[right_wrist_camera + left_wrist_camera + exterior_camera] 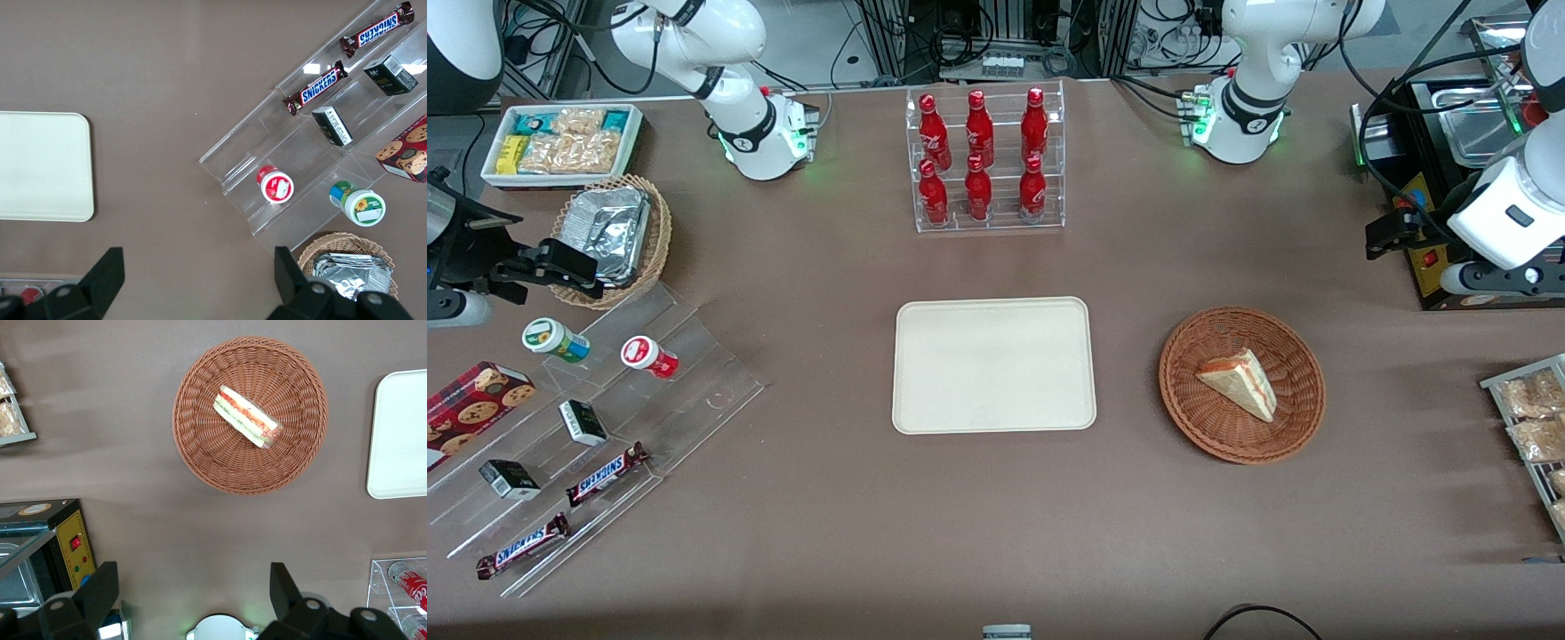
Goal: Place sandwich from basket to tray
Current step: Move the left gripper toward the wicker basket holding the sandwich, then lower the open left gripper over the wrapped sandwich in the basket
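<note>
The brown bench (pixel 996 533) carries everything you see. At its middle lies the cream tray (pixel 994 365), flat and bare, long sides running toward the two ends of the bench. Farther from the front camera than the tray stands a clear rack of red bottles (pixel 985 160). Toward the working arm's end sits the reddish-brown wicker basket (pixel 1241 384), well apart from the tray, with the sandwich (pixel 1239 383) lying inside it, a little off the centre.

Your front view shows the sandwich as a pale wedge on its side: the narrow tip reaches toward the tray, and the broad end, with a thin orange line of filling, slants down toward the camera. Only the left wrist view shows you the cut edge of the sandwich (pixel 245 417) full on, with its red and green layers; there its long axis runs diagonally across the basket (pixel 250 415), both ends clear of the rim. That view also catches one edge of the tray (pixel 400 433).

Your hand (pixel 193 590) hangs high above the bench, nearer the arm's base than the basket, close to the black appliance (pixel 1449 178). Its two fingers (pixel 100 590) stand wide apart with nothing between them. In the front view you see only the hand (pixel 1392 233) from the side, dark against the appliance.
</note>
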Action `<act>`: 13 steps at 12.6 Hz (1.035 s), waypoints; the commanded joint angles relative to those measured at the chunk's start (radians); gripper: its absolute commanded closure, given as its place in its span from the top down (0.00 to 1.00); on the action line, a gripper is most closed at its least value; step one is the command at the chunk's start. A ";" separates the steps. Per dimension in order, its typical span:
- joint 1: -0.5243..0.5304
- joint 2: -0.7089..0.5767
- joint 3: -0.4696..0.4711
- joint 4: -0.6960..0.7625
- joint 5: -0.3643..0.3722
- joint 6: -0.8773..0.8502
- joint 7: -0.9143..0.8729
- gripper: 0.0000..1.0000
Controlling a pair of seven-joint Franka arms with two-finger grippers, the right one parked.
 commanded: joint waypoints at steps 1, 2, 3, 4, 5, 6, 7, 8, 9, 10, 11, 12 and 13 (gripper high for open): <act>0.002 -0.001 -0.003 0.011 0.001 -0.006 -0.002 1.00; 0.002 -0.001 -0.003 0.011 0.004 -0.005 -0.003 1.00; 0.002 0.000 -0.003 0.011 0.008 0.002 -0.002 1.00; 0.002 0.002 -0.003 0.011 0.008 0.009 -0.003 1.00; 0.002 0.002 -0.003 0.004 0.008 0.015 -0.029 1.00; 0.001 0.013 -0.003 0.001 0.003 0.015 -0.110 1.00; 0.001 0.017 -0.005 -0.003 -0.006 0.015 -0.162 1.00; -0.004 0.036 -0.005 -0.011 0.000 0.018 -0.202 1.00; -0.005 0.060 -0.006 -0.011 0.001 0.020 -0.294 1.00; -0.005 0.085 -0.006 -0.011 -0.014 0.040 -0.377 1.00; -0.013 0.112 -0.008 -0.014 -0.025 0.066 -0.449 1.00; -0.016 0.149 -0.009 -0.022 -0.035 0.104 -0.550 1.00; -0.016 0.186 -0.009 -0.031 -0.055 0.151 -0.635 1.00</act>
